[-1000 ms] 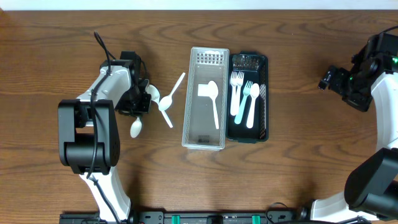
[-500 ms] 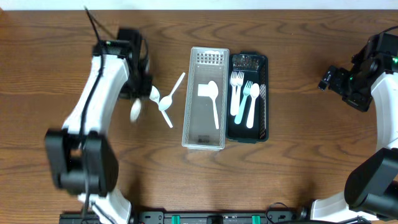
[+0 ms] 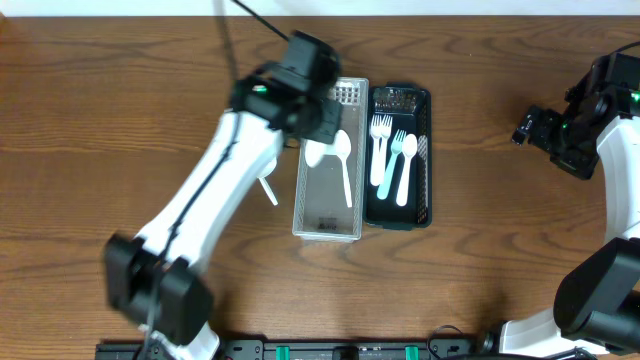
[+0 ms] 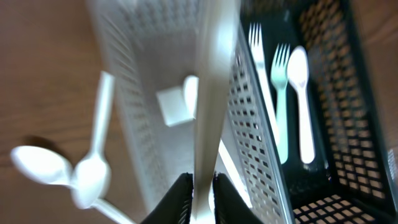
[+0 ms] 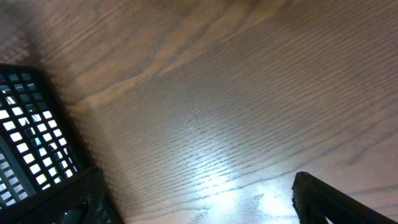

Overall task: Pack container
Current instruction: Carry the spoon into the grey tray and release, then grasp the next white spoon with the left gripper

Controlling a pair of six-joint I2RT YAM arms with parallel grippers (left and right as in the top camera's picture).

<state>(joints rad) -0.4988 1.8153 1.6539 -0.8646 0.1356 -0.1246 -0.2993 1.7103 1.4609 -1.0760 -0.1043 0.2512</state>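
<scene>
Loose spoons: two white ones on the table, just left of the clear bin; blurred in my L wrist cam.
L claw: mine, pinched narrow on a white spoon handle, hanging over the bin's far end.
Clear bin: mid-table, long side running near to far. Inside are one white spoon and a small white square bit.
Black tray: tight against the bin's right wall. Holds white forks, a teal fork and a white spoon.
R claw: far right, well apart from the tray, over bare wood. Fingers wide, nothing between.
</scene>
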